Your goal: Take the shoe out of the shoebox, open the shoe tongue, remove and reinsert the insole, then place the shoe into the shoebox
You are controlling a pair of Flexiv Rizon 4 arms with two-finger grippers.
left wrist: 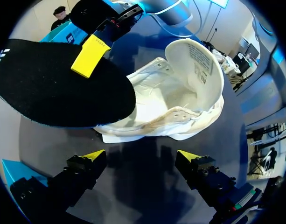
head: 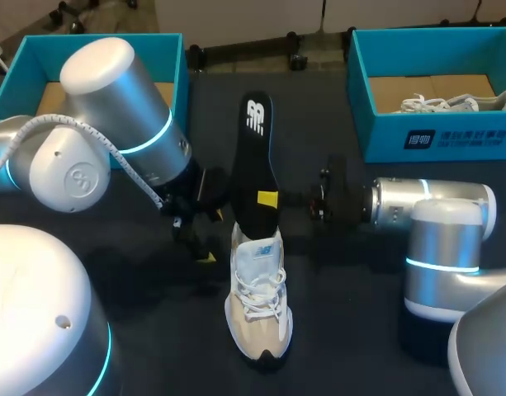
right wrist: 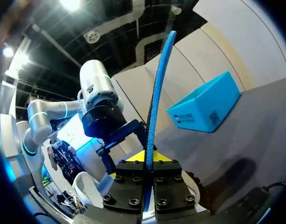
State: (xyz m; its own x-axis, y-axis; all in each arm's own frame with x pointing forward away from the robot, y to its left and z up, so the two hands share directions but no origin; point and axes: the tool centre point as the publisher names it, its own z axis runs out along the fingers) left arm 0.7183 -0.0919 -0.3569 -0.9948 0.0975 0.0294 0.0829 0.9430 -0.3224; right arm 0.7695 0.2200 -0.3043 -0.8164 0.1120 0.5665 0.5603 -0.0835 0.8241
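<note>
Dark table (head: 352, 289), right gripper (right wrist: 146, 157) pinching insole (head: 254, 157) over shoe (head: 259, 297)

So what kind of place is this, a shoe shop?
More likely a robot test or demo bench: a left arm and right arm reach over a dark table, the right claw pinching a black insole over a white shoe, with a right-hand teal shoebox behind.

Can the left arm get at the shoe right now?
Probably yes: the left pincer is open, the shoe lies just ahead across bare table, and the insole in the right pincer overhangs only one end.
</note>
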